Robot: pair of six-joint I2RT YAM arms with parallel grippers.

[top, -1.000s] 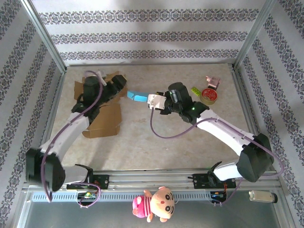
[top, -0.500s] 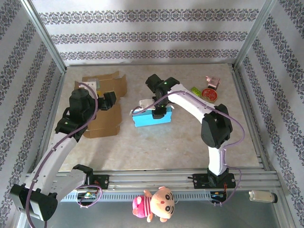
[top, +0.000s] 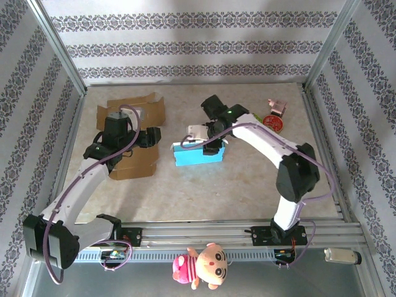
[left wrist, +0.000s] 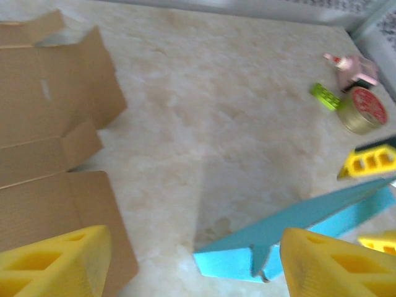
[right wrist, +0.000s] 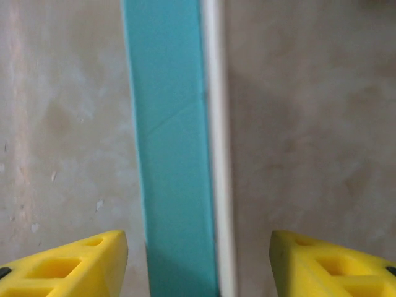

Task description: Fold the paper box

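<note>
1. The blue paper box (top: 197, 154) lies on the bench (top: 247, 185), between the two arms. In the left wrist view, one long blue panel (left wrist: 297, 223) stands up off the surface.
2. The right gripper (top: 209, 147) hangs directly over the box, at its far edge. In the right wrist view, its jaws (right wrist: 198, 238) are apart. The yellow fingers (right wrist: 68, 263) sit on either side of a blue strip with a white edge (right wrist: 176, 154) and do not touch it.
3. The left gripper (top: 150, 137) is just beside the box on its left. It is over the edge of a flattened brown cardboard sheet (top: 133, 164) and points toward the box. Its jaws (left wrist: 193, 238) are wide apart and hold nothing. The box's near corner shows low between the fingers.
4. The cardboard sheet (left wrist: 49, 142) lies unfolded to the left of the box, clear of it.
5. A roll of tape (top: 272, 123) with a red centre, a small green item (top: 255, 116) and a pink item (top: 276, 106) sit well to the right of the box and beyond it.
6. A plush toy (top: 201, 266) lies on the near side of the box, past the arm bases.
</note>
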